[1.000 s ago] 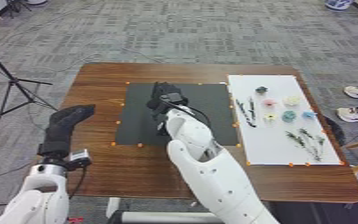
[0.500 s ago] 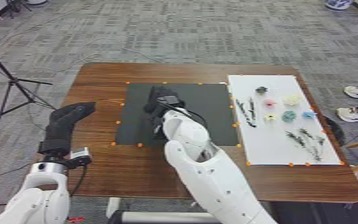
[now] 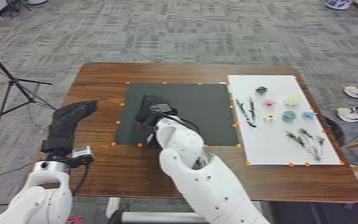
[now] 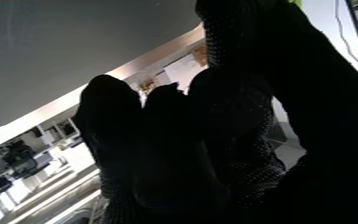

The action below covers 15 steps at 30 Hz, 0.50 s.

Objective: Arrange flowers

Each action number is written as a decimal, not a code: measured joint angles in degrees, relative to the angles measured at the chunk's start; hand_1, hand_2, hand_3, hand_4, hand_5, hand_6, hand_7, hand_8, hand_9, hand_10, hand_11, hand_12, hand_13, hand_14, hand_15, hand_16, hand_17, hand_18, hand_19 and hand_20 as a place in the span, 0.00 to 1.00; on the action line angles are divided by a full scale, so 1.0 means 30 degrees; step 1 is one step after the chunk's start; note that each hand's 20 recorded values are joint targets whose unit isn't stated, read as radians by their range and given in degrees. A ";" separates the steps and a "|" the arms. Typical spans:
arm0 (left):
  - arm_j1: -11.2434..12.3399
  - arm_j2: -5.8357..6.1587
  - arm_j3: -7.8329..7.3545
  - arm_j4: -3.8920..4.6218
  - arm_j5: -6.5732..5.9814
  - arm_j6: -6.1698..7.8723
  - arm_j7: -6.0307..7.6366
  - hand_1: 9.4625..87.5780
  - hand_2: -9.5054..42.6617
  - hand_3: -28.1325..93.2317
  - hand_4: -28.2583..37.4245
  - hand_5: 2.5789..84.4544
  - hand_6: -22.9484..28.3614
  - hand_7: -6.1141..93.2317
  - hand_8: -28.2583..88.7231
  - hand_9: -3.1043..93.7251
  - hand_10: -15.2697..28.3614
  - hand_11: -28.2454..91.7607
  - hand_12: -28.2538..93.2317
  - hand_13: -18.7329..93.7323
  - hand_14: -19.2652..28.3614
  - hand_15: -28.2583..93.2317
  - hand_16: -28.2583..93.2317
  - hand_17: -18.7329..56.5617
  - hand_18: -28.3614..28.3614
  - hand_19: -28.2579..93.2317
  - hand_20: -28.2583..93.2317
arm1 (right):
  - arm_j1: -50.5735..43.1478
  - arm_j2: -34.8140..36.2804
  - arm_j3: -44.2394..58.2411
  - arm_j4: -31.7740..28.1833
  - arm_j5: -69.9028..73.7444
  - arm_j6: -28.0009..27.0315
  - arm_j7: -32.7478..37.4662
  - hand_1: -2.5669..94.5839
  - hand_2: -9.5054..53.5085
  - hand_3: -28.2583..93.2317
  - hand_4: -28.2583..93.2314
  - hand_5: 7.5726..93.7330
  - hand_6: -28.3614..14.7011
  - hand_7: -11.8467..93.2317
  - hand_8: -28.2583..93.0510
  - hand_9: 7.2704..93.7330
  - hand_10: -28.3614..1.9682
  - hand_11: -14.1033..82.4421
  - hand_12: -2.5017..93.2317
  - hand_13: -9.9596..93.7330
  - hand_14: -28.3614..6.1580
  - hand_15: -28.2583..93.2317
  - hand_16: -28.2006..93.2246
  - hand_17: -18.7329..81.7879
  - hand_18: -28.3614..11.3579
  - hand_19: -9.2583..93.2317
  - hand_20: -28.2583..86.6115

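Note:
In the head view, the right hand [image 3: 151, 111] is over the left part of the black mat [image 3: 202, 112]. The right hand [image 4: 171, 150] also shows dark in the right wrist view, with a small bit of green at its far end; whether it holds anything is unclear. The left hand [image 3: 71, 116] is open at the table's left side, beside the mat. On the white board [image 3: 269, 142] lie a dark green rosette [image 3: 262, 90], a pink flower [image 3: 269, 102], a cream flower [image 3: 292, 100], a yellow flower [image 3: 270, 117], a teal flower [image 3: 289, 116], a blue flower [image 3: 309, 115], dark branches [image 3: 251, 112] and green sprigs [image 3: 310, 142].
Orange markers line the mat and board on the brown table [image 3: 113, 172]. A black tripod [image 3: 14, 80] stands on the floor to the left of the table.
The right hand has moved left and slightly nearer the robot over the mat, its arm shifting with it. The left hand has barely moved, and the flowers lie as before.

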 measured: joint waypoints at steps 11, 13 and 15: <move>-0.0092 -0.0009 0.0089 0.0000 -0.0031 -0.0012 -0.0024 0.21 0.20 0.83 0.13 0.62 0.50 0.27 0.18 0.55 0.65 0.43 0.35 0.51 0.72 0.38 0.24 0.37 0.65 0.27 0.37 | -0.0001 -0.0051 0.0202 0.0024 0.0530 0.0020 0.0144 0.52 0.00 0.76 0.16 0.90 0.68 0.43 0.41 1.00 0.76 0.73 0.36 1.00 0.74 0.86 0.53 0.82 0.17 1.00 0.80; -0.0131 -0.0010 0.0122 0.0002 -0.0031 -0.0018 -0.0025 0.21 0.20 0.83 0.13 0.62 0.50 0.27 0.18 0.55 0.65 0.43 0.35 0.51 0.72 0.38 0.24 0.36 0.65 0.27 0.37 | -0.0014 -0.0069 0.0222 0.0022 0.0643 0.0003 0.0148 0.50 0.00 0.76 0.16 0.90 0.69 0.43 0.41 1.00 0.75 0.73 0.36 1.00 0.74 0.86 0.53 0.82 0.17 1.00 0.80; -0.0171 -0.0010 0.0147 0.0005 -0.0031 -0.0023 -0.0030 0.21 0.20 0.83 0.13 0.62 0.50 0.27 0.18 0.55 0.65 0.43 0.35 0.51 0.72 0.38 0.24 0.36 0.65 0.27 0.37 | -0.0031 -0.0089 0.0257 0.0019 0.0742 -0.0006 0.0149 0.48 0.00 0.76 0.16 0.90 0.68 0.42 0.41 1.00 0.75 0.73 0.35 1.00 0.74 0.86 0.53 0.82 0.17 1.00 0.80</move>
